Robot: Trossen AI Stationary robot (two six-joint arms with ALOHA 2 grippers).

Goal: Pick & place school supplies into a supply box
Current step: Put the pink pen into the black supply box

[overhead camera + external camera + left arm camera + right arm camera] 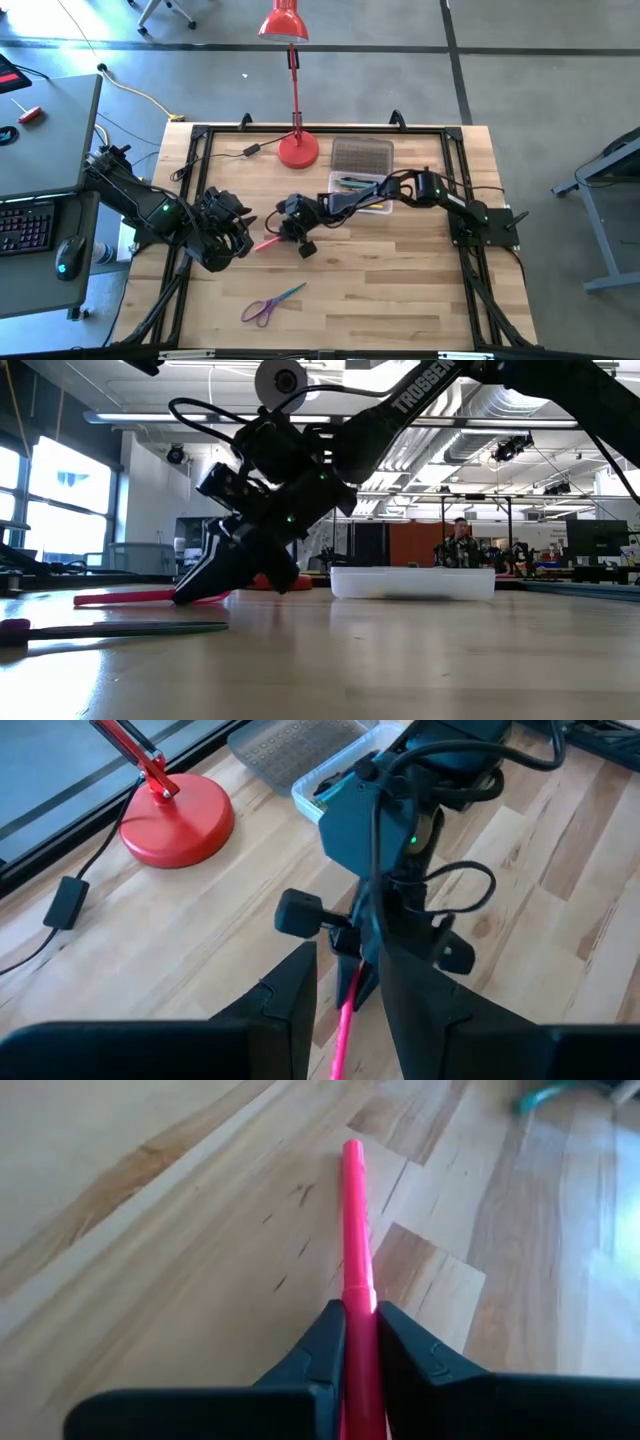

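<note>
A pink pen (268, 243) lies between the two grippers. My right gripper (358, 1308) reaches in from the table's right and is shut on it; the low view shows the same gripper (200, 595) slanting down. My left gripper (350, 955) is open just left of it. Its fingers hang well above the pen's free end (345, 1020) without touching. Purple-handled scissors (270, 303) lie flat near the table's near edge. The clear supply box (360, 190) sits open, with pens inside. Its bumpy lid (362, 155) lies beyond it. My right gripper pinches the pink pen (357, 1295) between its two fingers, and most of the pen sticks out ahead of the fingertips to its tip (352, 1148). The fingers (215, 575) slant down from the table's right, running along the pen. The pen (130, 597) lies almost level at the table top.
A red desk lamp stands on its round base (298, 150) near the far edge, left of the lid, with its cable (215, 160) trailing left. A black frame (320, 128) runs around the table's edges. Bare wood lies right of the scissors.
</note>
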